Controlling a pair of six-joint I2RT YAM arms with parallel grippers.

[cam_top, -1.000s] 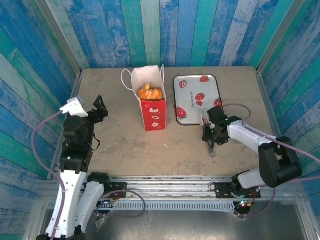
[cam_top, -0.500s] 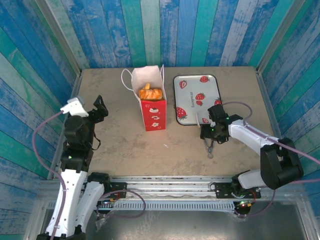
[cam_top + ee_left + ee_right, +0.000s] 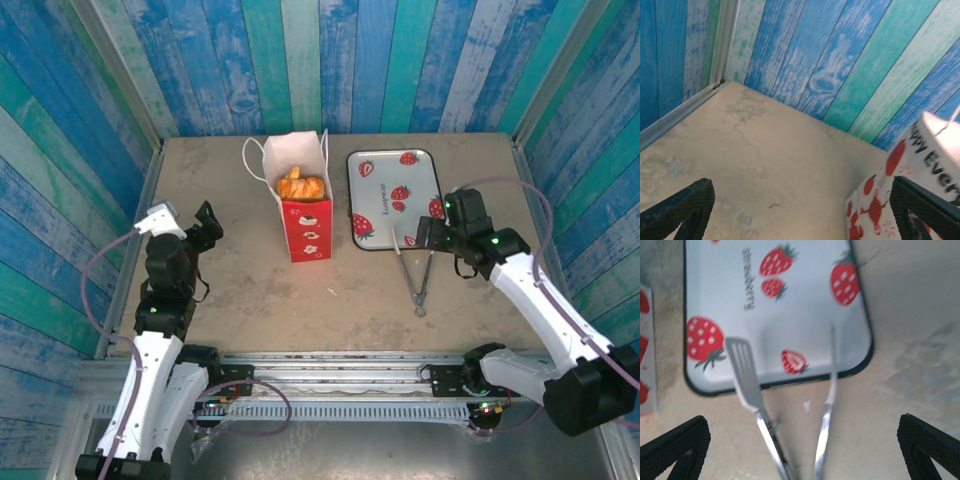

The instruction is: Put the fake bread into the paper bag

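— Top external first: seeing fake bread (image 3: 300,186) heaped in the mouth of the paper bag (image 3: 305,228), which is standing upright mid-table (image 3: 240,290). Spotting no pastry on the strawberry tray (image 3: 420,175) or loose nearby. Judging the loading practically finished.
— Agreeing, though not seeing into the bag's depths. Noticing tongs (image 3: 420,298) lying flat, tips overlapping the tray's near edge.
— Finding the right pincer (image 3: 801,430) gaping wide over those tongs, gripping nothing. Finding the left pincer (image 3: 802,200) equally wide, empty.
— Getting the bag's printed side close up from left wrist. Getting the tongs' slotted blade from right wrist, too small to read from above.
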